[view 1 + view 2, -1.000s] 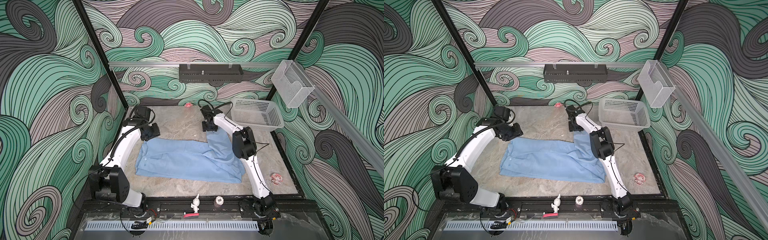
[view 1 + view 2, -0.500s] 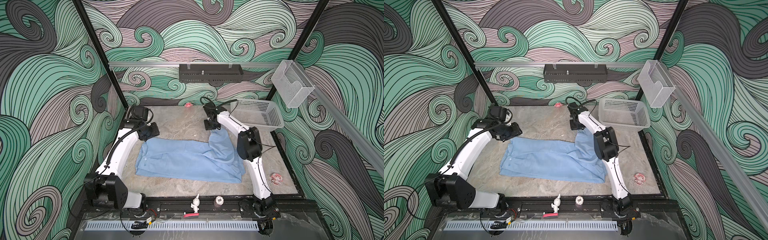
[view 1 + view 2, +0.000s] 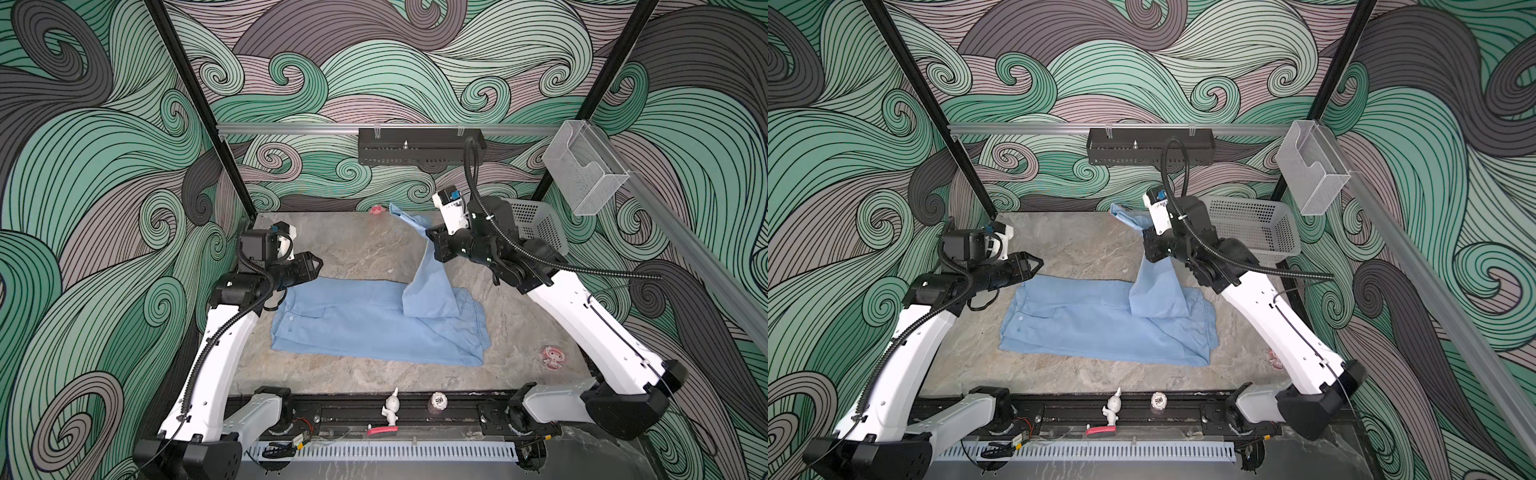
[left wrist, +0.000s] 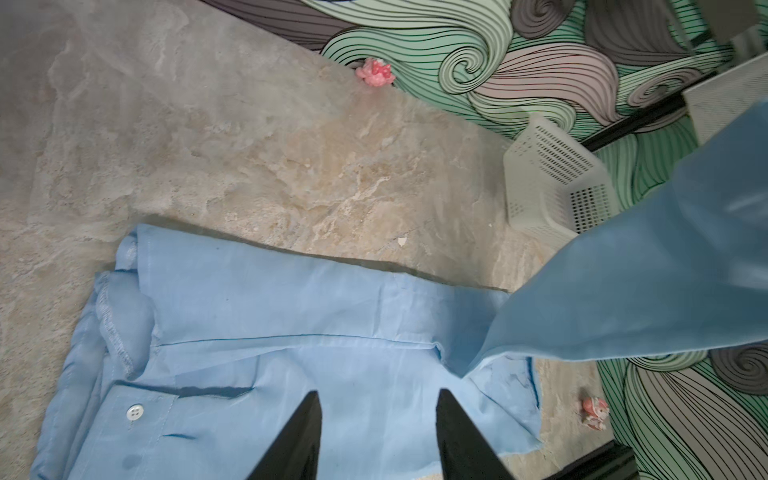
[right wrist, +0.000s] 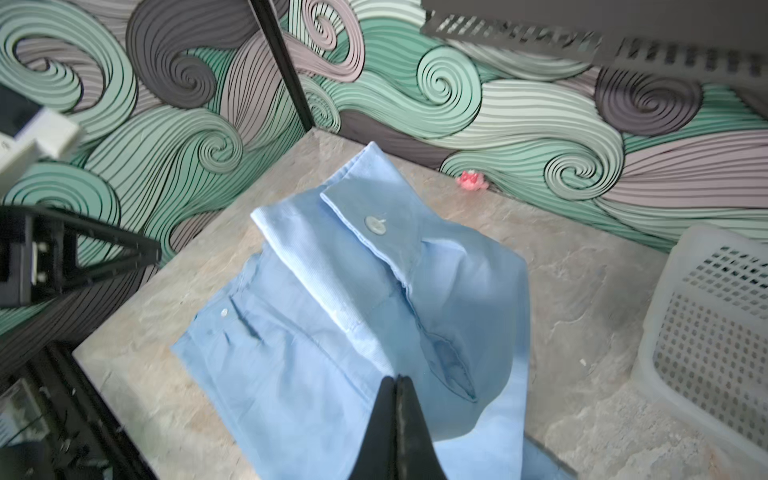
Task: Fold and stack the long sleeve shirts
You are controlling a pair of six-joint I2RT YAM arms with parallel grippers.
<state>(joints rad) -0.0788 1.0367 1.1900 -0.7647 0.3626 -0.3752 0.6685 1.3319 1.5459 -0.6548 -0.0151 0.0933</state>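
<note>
Pinches sleeve (image 3: pixel 428 286) of light blue shirt (image 3: pixel 365 328) tight in right gripper (image 5: pixel 397 380), with cuff (image 5: pixel 374 199) beyond jaws, white basket (image 5: pixel 715 332) alongside; holds left gripper (image 4: pixel 378 392) half-open, empty, over shirt.

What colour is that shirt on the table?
Plain light blue; the shirt shows best in a top view.

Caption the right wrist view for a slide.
Right gripper shut on the sleeve of the light blue shirt, buttoned cuff ahead.

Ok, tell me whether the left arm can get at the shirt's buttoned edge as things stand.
Probably yes. The left gripper hangs open right over that end of the shirt, nothing between them; the right gripper pinches the sleeve up at the other end.
</note>
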